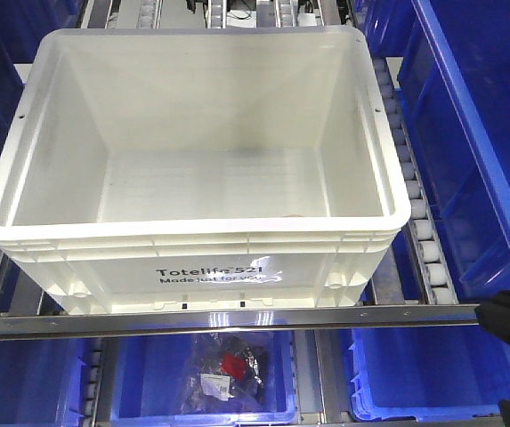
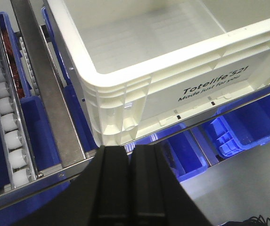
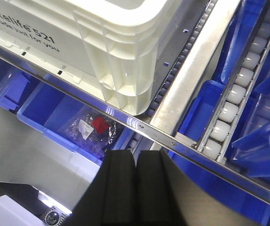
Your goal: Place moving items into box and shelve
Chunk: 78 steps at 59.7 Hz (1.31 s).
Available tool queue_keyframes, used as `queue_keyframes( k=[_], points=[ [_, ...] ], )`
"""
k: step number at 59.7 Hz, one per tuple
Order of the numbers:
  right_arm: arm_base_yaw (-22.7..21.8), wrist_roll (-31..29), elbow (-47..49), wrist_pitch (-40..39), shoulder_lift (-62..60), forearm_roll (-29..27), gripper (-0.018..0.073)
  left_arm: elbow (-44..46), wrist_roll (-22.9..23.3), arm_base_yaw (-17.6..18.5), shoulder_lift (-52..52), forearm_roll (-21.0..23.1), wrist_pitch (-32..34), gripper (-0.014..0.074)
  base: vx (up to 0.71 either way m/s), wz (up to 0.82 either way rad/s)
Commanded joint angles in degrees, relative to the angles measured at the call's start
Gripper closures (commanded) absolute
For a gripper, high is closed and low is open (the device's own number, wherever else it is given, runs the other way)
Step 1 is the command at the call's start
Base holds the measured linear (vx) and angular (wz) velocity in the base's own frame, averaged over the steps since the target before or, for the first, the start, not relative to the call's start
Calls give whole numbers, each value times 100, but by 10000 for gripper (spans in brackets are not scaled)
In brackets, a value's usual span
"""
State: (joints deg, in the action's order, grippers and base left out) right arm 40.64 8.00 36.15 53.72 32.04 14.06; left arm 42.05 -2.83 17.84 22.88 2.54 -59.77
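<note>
In the front view, the large white rectangular plastic box (image 1: pixel 197 178) printed "Totelife 521" sits on a roller shelf (image 1: pixel 424 240) behind a metal front rail (image 1: pixel 237 318); its inside shows nothing but bare floor. Blue plastic bins (image 1: pixel 468 133) flank it, and a lower blue bin holds a clear plastic bag with a red piece (image 1: pixel 228 365).

In the left wrist view, the left hand (image 2: pixel 130 169) has its black fingers pressed together, holding nothing, near the box's front left corner.

In the right wrist view, the right hand (image 3: pixel 135 176) is likewise closed and empty, below the box's front right corner.
</note>
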Motion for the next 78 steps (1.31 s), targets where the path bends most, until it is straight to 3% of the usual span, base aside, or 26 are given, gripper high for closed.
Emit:
queue_keyframes(
  k=[1,8,20,31,55,67,78],
  points=[
    [4,-66,156,-330,6,91,575,84,46,-29,-96,12,383,610,0,0],
    [4,-66,156,-330,6,96,575,-377,23,-506,-546,-78,1168,610,0,0],
    [4,-66,156,-331,6,91,575,-2197,57,-1468,-1508,-71,3697,610,0,0],
    [4,-66,156,-331,6,91,575,-3497,61,-1826,-2103,-83,4863,610,0,0],
    [4,-66,156,-331,6,93,575,-4545,202,-1756,-2449,-102,5719,610,0,0],
    [4,-66,156,-332,6,94,575,-4535,956,-1598,-2449,-878,5826,610,0,0],
    [4,-66,156,-332,6,94,575,-4535,1120,-1712,-2449,-1022,6100,610,0,0]
  ],
)
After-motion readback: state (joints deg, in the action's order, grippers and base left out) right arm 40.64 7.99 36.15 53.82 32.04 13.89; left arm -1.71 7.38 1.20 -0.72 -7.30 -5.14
